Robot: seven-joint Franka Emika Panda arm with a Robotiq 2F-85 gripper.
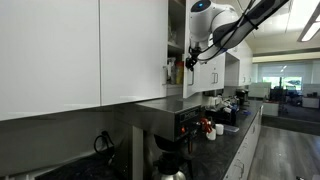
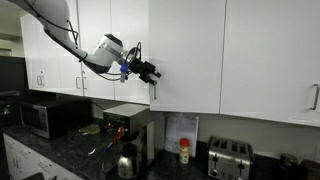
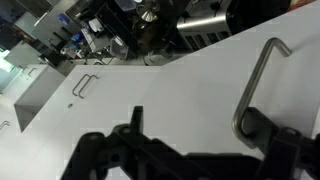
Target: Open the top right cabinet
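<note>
The top right cabinet has a glossy white door (image 1: 135, 50) that stands a little ajar. Yellow and orange bottles (image 1: 177, 70) show on its shelves in the gap at the door's handle edge. The door also shows in an exterior view (image 2: 185, 55) and fills the wrist view (image 3: 160, 80). Its slim silver bar handle (image 3: 255, 80) runs along the opening edge (image 2: 152, 90). My gripper (image 3: 200, 125) is open at the handle's upper end. One finger sits right by the bar and the other is wide apart from it. The gripper shows in both exterior views (image 1: 192, 55) (image 2: 150, 73).
A wider white door (image 1: 50, 50) adjoins the cabinet, with smaller handled doors further off (image 2: 45, 60). Below on the dark counter stand a coffee machine (image 2: 128, 125), a microwave (image 2: 45, 118) and a toaster (image 2: 230, 158). The arm (image 2: 70, 40) reaches across the upper cabinets.
</note>
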